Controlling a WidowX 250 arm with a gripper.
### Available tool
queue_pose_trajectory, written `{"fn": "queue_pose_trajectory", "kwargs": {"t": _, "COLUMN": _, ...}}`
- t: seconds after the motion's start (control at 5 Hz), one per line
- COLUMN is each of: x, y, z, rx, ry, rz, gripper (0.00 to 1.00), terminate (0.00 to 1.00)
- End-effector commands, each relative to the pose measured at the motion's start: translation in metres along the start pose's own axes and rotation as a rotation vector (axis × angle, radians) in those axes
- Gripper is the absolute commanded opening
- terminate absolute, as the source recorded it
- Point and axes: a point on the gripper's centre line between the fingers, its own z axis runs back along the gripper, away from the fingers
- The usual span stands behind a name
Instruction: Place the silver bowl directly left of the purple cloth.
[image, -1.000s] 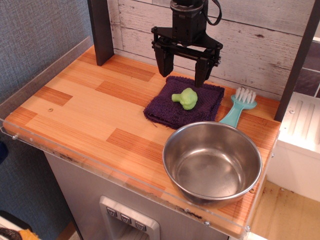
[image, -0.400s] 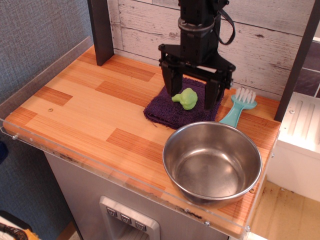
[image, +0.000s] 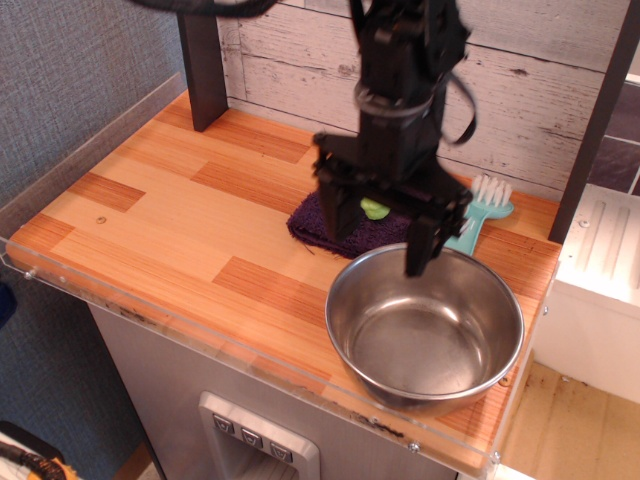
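Note:
The silver bowl (image: 425, 328) stands upright at the front right of the wooden counter, empty. The purple cloth (image: 312, 217) lies behind it near the back wall, mostly hidden by my arm. A green broccoli toy (image: 374, 208) sits on the cloth. My gripper (image: 378, 243) is open, its black fingers spread wide. It hangs over the cloth's front edge and the bowl's back rim. The right finger (image: 421, 245) reaches over the bowl's rim; the left finger (image: 335, 210) is over the cloth. It holds nothing.
A teal brush (image: 481, 205) with white bristles lies right of the cloth. A dark post (image: 203, 60) stands at the back left. The counter (image: 160, 215) has a clear plastic lip along the front and right edges. A white unit (image: 600, 290) stands to the right.
My gripper has moved forward from over the cloth to the bowl's back rim. It stayed open. Bowl, cloth, broccoli and brush have not moved.

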Motion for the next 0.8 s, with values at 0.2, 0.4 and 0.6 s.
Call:
{"fn": "queue_pose_trajectory", "kwargs": {"t": 0.2, "x": -0.019, "y": 0.014, "z": -0.039, "rx": 0.033, "ry": 0.167, "rz": 0.056, "gripper": 1.0, "terminate": 0.0}}
{"fn": "queue_pose_trajectory", "kwargs": {"t": 0.4, "x": -0.016, "y": 0.006, "z": -0.05, "rx": 0.043, "ry": 0.177, "rz": 0.012, "gripper": 0.0, "terminate": 0.0}}
{"fn": "queue_pose_trajectory", "kwargs": {"t": 0.6, "x": -0.014, "y": -0.004, "z": -0.048, "rx": 0.045, "ry": 0.135, "rz": -0.027, "gripper": 0.0, "terminate": 0.0}}
